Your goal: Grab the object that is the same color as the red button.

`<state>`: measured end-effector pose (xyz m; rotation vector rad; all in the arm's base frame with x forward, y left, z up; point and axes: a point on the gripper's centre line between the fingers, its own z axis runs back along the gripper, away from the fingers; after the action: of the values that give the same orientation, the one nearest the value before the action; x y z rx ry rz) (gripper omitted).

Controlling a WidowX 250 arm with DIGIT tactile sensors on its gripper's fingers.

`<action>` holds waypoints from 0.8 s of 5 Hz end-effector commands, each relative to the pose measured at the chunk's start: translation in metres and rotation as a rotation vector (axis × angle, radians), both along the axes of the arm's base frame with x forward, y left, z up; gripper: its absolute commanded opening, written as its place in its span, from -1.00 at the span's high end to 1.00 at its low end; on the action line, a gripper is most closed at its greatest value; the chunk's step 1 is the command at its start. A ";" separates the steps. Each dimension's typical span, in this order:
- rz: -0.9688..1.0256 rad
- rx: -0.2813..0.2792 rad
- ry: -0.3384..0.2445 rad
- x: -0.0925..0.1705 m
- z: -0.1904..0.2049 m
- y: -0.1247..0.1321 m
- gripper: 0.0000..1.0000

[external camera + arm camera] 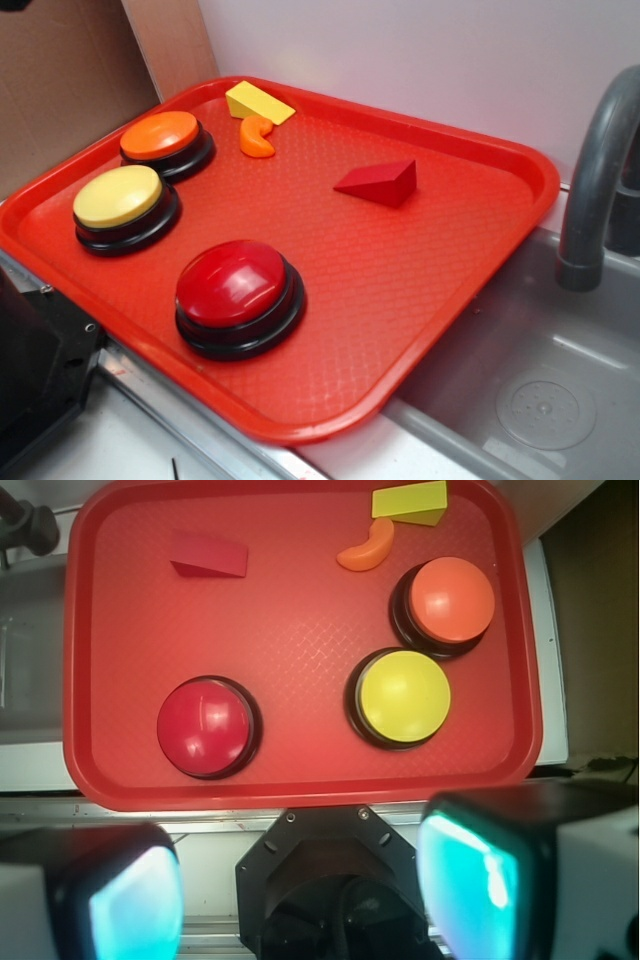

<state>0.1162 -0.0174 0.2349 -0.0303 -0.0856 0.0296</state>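
The object, a small red wedge block, lies on the red tray toward its far side, with nothing touching it. The red button, a glossy dome on a black base, stands near the tray's front edge. In the wrist view my gripper hangs high above the tray's near edge, over the black arm base. Its teal pads are wide apart and hold nothing. The gripper itself does not show in the exterior view.
On the tray also stand a yellow button and an orange button. A yellow wedge and an orange curved piece lie at the back. A grey sink with a faucet adjoins on the right.
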 end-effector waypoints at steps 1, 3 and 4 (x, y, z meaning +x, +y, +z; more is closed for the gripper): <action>0.000 0.000 0.000 0.000 0.000 0.000 -1.00; -0.339 -0.118 -0.085 0.072 -0.047 -0.034 -1.00; -0.417 -0.138 -0.169 0.106 -0.073 -0.048 -1.00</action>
<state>0.2175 -0.0597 0.1506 -0.1884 -0.2012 -0.3615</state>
